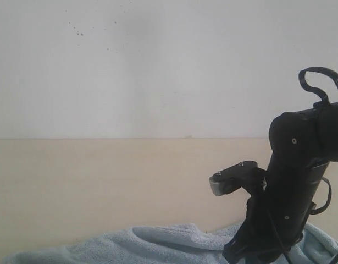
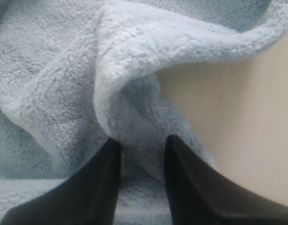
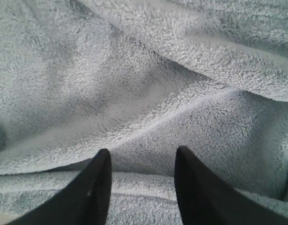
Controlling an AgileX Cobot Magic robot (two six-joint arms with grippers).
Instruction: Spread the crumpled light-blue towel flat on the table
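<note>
The towel (image 1: 158, 245), pale light blue and fleecy, lies rumpled along the near edge of the light-beige surface (image 1: 103, 181), which runs back to a white wall (image 1: 158, 66) flecked with a few dark specks. The exterior view takes in only the towel's far rim, a low ridge with a shallow dip, and the black right arm (image 1: 289, 192) bending down onto the cloth at the right, a cable loop (image 1: 320, 80) arching above it. The wrist views give the close detail that view lacks. The left gripper (image 2: 143, 140) shows only in its own camera: its two dark fingers (image 2: 101, 187) stand a narrow gap apart astride a thick rolled fold at the towel's edge, bare surface (image 2: 247, 122) just beside; whether they pinch the fold cannot be told. The right gripper (image 3: 144, 151) sits amid broad soft creases, its jaws parted, with a raised fold running across between them.
</note>
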